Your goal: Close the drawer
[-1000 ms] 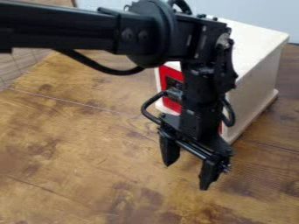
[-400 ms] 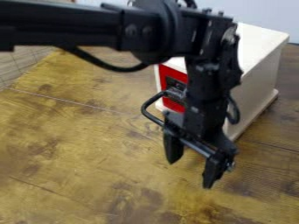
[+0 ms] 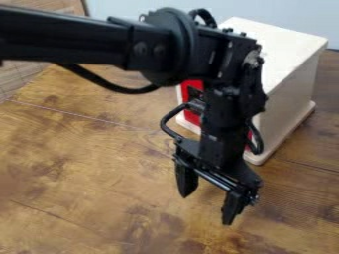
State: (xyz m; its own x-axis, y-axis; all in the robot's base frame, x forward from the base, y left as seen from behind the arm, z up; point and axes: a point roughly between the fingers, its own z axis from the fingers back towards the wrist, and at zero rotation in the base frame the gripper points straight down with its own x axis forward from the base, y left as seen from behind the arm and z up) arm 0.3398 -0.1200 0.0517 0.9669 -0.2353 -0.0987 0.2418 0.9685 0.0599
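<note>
soft, even light, fairly bright. the white box (image 3: 294, 58) is nearly washed out along its top. the black arm (image 3: 93, 45) loses detail in its dark parts and looks slightly smeared. the counter (image 3: 79, 169) shows a dull sheen, with only faint shadow near the end effector (image 3: 209, 205). the whole frame is coarse and low in resolution.

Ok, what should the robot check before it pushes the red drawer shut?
1. The fingers are open and holding nothing: ok.
2. The black handle is in view beside the arm: ok.
3. The fingers are pressed against the red drawer: not ok, they hang lower, over the table.
4. How far the red drawer sticks out of the white box: cannot tell, the arm hides it.
</note>
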